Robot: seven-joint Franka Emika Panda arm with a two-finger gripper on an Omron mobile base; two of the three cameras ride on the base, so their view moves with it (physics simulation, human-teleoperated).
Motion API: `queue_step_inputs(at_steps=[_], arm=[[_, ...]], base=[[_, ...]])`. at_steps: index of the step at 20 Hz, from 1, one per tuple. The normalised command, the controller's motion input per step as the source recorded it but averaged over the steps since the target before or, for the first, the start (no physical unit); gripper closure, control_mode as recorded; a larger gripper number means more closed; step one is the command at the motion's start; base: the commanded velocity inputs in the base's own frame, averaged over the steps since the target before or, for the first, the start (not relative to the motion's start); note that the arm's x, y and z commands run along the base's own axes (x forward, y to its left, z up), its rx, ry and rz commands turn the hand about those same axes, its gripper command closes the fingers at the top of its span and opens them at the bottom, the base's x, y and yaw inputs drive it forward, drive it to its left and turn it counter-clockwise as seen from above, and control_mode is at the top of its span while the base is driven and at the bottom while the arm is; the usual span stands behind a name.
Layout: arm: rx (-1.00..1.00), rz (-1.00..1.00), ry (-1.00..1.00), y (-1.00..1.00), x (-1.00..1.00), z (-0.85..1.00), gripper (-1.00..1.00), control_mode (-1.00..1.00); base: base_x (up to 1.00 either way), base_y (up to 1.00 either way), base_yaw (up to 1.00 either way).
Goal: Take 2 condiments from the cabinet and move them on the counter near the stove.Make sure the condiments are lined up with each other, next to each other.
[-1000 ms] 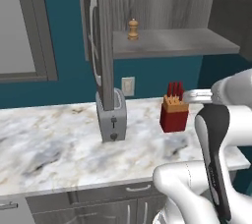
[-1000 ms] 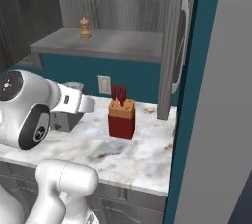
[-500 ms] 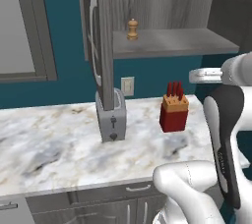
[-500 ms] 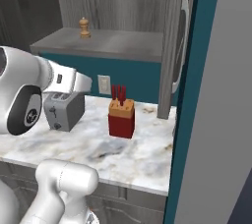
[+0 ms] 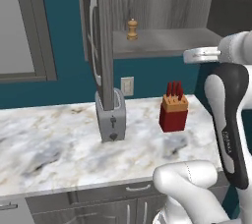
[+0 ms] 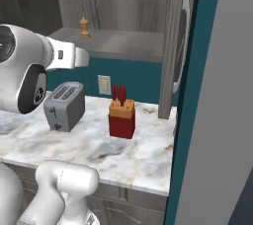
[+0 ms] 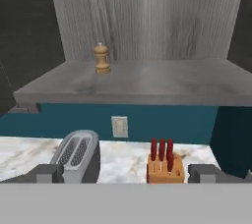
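A tan-brown shaker [image 5: 132,29] [image 6: 85,27] [image 7: 102,59], one of the condiments, stands alone on the shelf of the open grey cabinet [image 5: 162,43] [image 6: 123,41] [image 7: 147,88]. The cabinet door [image 5: 102,46] is swung out to the left, with its curved silver handle facing the window. My gripper [image 7: 125,174] is open, level with the shelf's front edge and well short of the shaker, with nothing between its fingertips [image 7: 47,172]. The marble counter [image 5: 54,144] [image 6: 143,155] runs below. The stove is out of view.
A grey toaster [image 5: 111,115] [image 6: 63,105] [image 7: 76,155] and a red knife block [image 5: 173,110] [image 6: 121,118] [image 7: 166,165] stand on the counter under the shelf. A wall outlet [image 5: 127,86] sits behind them. A teal panel [image 6: 190,95] closes off the right side.
My arm has lifted and the hand has risen from counter height up to the level of the cabinet shelf. The gripper has stayed open.
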Motion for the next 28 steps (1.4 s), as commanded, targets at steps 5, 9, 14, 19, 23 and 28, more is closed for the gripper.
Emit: queue_step_inputs(at_steps=[5,9,14,19,23,28], arm=[[-0.01,0.12,-0.19,0.33,0.40,0.10,-1.00,-1.00],[0.00,0.02,-0.01,0.25,0.48,0.17,-1.00,-1.00],[0.00,0.00,0.00,0.11,0.58,0.06,-1.00,-1.00],[0.00,0.00,0.01,0.12,0.62,0.11,-1.00,-1.00],[0.00,0.00,0.04,0.24,0.61,0.08,-1.00,-1.00],[-0.03,0.00,0.04,0.27,0.62,0.00,-1.00,-1.00]], base=[[0.00,0.00,0.00],[0.00,0.00,0.00],[0.00,0.00,0.00],[0.00,0.00,0.00],[0.00,0.00,0.00],[0.00,0.00,0.00]])
